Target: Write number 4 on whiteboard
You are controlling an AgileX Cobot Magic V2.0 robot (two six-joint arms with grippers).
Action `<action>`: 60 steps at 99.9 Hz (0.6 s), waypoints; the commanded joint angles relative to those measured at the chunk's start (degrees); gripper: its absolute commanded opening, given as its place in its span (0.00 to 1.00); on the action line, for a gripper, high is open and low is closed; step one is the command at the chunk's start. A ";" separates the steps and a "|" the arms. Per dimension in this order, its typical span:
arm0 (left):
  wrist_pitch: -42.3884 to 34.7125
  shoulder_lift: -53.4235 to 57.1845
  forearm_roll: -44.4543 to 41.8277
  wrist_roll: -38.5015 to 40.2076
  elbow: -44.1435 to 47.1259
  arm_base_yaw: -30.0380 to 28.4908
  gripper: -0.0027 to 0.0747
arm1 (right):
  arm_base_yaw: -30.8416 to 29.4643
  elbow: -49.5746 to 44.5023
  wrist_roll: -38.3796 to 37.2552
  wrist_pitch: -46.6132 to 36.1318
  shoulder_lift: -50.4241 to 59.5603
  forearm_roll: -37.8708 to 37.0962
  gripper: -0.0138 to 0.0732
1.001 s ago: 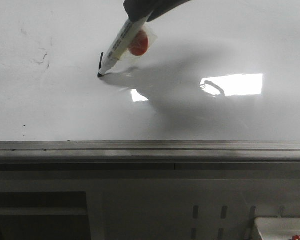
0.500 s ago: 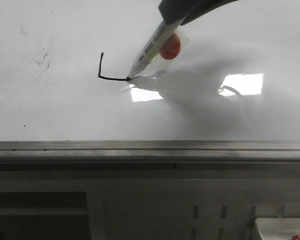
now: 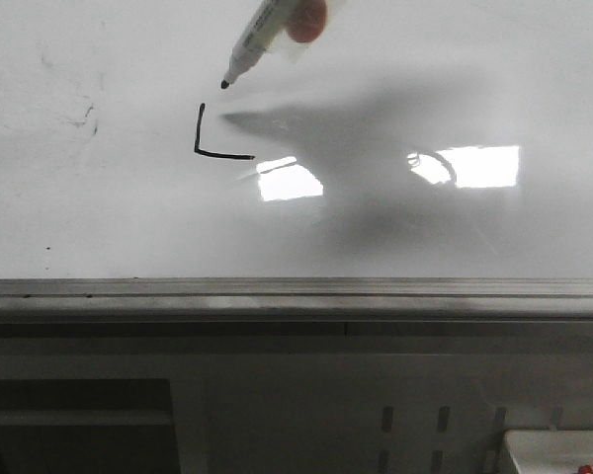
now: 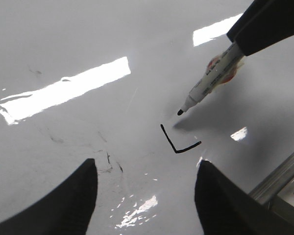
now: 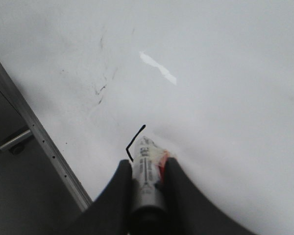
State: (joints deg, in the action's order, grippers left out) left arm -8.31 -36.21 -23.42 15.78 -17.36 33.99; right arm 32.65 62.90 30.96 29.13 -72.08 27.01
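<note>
My right gripper [image 5: 146, 188] pinches the marker [image 3: 267, 35], its fingers pressed against the barrel on both sides, and the tip hangs just above the whiteboard [image 3: 455, 237] without touching. My left gripper [image 4: 144, 196] is partly open and holds nothing, hovering over the board on its own side.

The number 4 [image 3: 217, 138] is only half there: a short downstroke and a bar running right from its foot, an L shape, lying left of the board's middle and well back from the near edge rail [image 3: 296, 288]. The long upright is not yet drawn.

The risk, I think, is in where I set the tip down. Too far left and the stroke will miss the bar's right end or merge with the first downstroke; too far right and it will stand apart, and the digit will not read as a 4. The marker leans steeply, so pressing hard could twist it in my grip or skid the tip on the glossy surface.
</note>
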 commanded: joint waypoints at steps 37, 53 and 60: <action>-4.14 0.12 0.90 0.61 -1.54 -0.07 0.56 | -0.20 -1.93 0.60 1.27 -1.58 1.56 0.08; -4.27 -0.01 -1.13 0.61 -1.54 0.04 0.56 | -0.20 -2.54 0.60 1.27 -1.58 2.18 0.08; -4.81 -0.69 -3.49 0.61 -1.54 0.04 0.56 | 0.13 -2.17 0.60 1.39 -1.58 2.18 0.08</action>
State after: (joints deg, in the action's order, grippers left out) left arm -8.18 -36.21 -25.16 15.78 -17.36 33.99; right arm 32.76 59.29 30.96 33.12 -74.83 29.49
